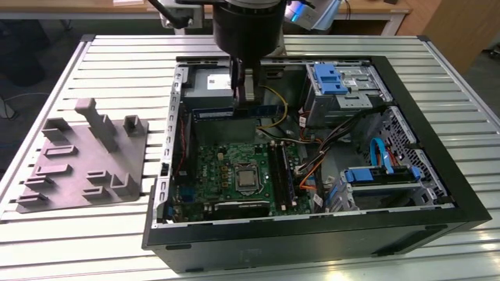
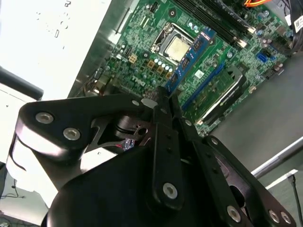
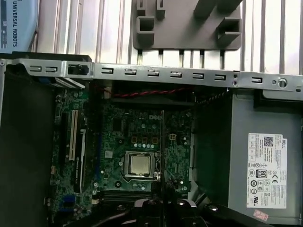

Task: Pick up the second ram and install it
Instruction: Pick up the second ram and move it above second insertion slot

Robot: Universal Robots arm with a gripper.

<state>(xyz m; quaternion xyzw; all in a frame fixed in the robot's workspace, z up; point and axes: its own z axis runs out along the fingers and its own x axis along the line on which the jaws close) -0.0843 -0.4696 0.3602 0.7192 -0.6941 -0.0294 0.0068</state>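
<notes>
The second ram, a thin blue-green stick, hangs level over the open computer case, above the gap between the power supply and the motherboard. My gripper is shut on its middle, reaching down from above. In the second wrist view the ram sticks out past the fingertips over the board. In the first wrist view the ram appears edge-on as a thin dark line just right of the processor socket. The long black memory slots lie on the board toward the exterior view's right.
The black case wall rings the work area. A power supply sits at the back, and drive cages with blue latches and bundled cables crowd the exterior view's right. A grey holder fixture rests on the slatted table at its left.
</notes>
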